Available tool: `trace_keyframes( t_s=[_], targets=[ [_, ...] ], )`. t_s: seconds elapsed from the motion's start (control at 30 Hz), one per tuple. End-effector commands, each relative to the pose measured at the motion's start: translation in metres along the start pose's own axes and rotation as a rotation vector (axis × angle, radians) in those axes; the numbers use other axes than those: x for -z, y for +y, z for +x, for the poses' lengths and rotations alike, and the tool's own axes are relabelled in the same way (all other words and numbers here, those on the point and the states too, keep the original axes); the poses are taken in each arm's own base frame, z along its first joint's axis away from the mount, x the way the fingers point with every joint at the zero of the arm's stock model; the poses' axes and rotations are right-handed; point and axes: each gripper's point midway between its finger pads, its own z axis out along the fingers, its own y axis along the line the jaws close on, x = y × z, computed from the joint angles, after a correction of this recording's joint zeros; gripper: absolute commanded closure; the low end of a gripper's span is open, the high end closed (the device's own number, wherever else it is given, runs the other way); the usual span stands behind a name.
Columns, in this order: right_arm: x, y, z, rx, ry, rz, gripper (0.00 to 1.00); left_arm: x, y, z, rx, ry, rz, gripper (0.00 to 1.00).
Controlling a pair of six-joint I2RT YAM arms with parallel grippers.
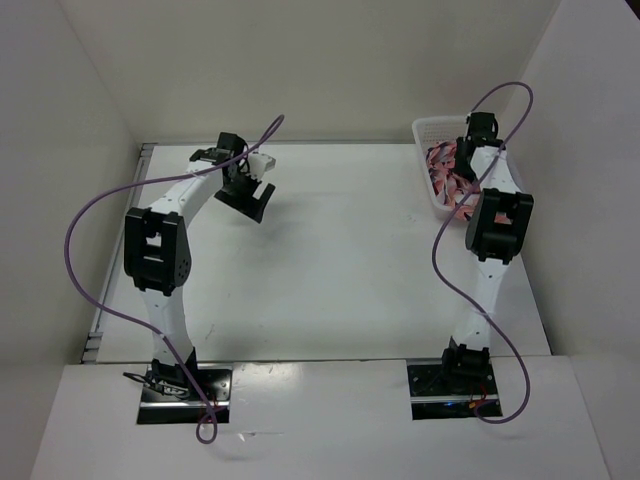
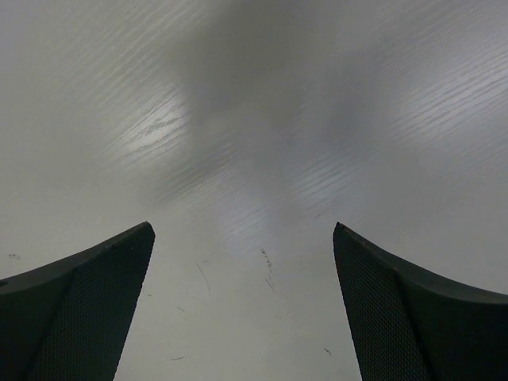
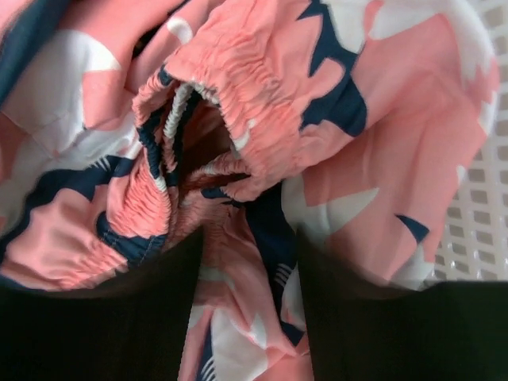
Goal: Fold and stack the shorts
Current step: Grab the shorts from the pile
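The salmon-pink shorts [image 3: 262,71] with navy-and-white shark shapes lie bunched in the white mesh basket [image 1: 432,128] at the far right; in the top view only a pink patch of the shorts [image 1: 441,172] shows. My right gripper [image 3: 250,238] reaches down into the basket [image 3: 486,198], and its jaws are closed partway on a fold of the shorts just below the gathered waistband. My left gripper [image 1: 250,196] hovers open and empty over the bare table at the far left; in the left wrist view the left gripper [image 2: 242,232] has only tabletop between its fingers.
The white table [image 1: 340,260] is walled on the left, back and right. The basket sits against the right wall at the back corner. Purple cables loop off both arms.
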Motion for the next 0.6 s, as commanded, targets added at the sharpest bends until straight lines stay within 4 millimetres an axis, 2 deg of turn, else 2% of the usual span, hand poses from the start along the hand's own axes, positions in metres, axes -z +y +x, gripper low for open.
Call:
trace_keyframes(
  t_s=[0.0,0.03,0.07,0.13,0.2,0.23,0.3,0.33,0.37,0.4,0.43,0.47,0.5,0.53,0.57],
  targets=[
    [-0.016,0.009,0.022,0.023,0.056,-0.018,0.59,0.006,0.003,-0.009,-0.028,-0.020,-0.016,0.00],
    [-0.017,0.009,0.026,0.033,0.065,-0.019,0.66,0.007,0.004,-0.006,-0.037,-0.013,-0.025,0.00],
    [-0.017,0.011,0.026,0.033,0.064,-0.031,0.77,0.007,0.004,-0.006,-0.037,-0.013,-0.026,0.00],
    [-0.013,0.007,0.021,0.023,0.053,-0.042,0.86,0.009,0.003,-0.005,-0.037,-0.013,-0.026,0.00],
    [-0.004,-0.004,0.013,0.006,0.036,-0.041,1.00,0.013,0.003,-0.006,-0.048,-0.021,-0.029,0.00],
    [0.007,-0.002,0.001,0.003,0.007,-0.067,1.00,0.013,0.003,-0.006,-0.048,-0.021,-0.029,0.00],
    [0.022,-0.013,-0.013,-0.020,-0.023,-0.095,1.00,0.017,0.004,-0.009,-0.059,-0.031,-0.033,0.00],
    [0.038,-0.007,-0.027,-0.034,-0.062,-0.144,1.00,0.017,0.004,-0.009,-0.059,-0.031,-0.033,0.00],
    [0.045,-0.011,-0.030,-0.042,-0.068,-0.154,1.00,0.020,0.004,-0.010,-0.060,-0.040,-0.036,0.00],
    [0.062,-0.012,-0.040,-0.042,-0.099,-0.164,0.95,0.020,0.004,-0.010,-0.060,-0.040,-0.036,0.00],
    [0.070,-0.014,-0.042,-0.043,-0.107,-0.163,0.75,0.020,0.004,-0.010,-0.060,-0.040,-0.036,0.00],
    [0.069,-0.013,-0.029,-0.015,-0.087,-0.164,0.45,0.025,0.004,-0.012,-0.062,-0.050,-0.039,0.00],
    [0.072,-0.009,-0.033,0.010,-0.116,-0.167,0.26,0.025,0.004,-0.012,-0.062,-0.050,-0.039,0.00],
    [0.075,-0.007,-0.022,0.040,-0.102,-0.143,0.15,0.025,0.004,-0.012,-0.062,-0.050,-0.039,0.00],
    [0.070,-0.011,-0.016,0.067,-0.094,-0.117,0.15,0.025,0.004,-0.012,-0.071,-0.050,-0.040,0.00]
  ],
)
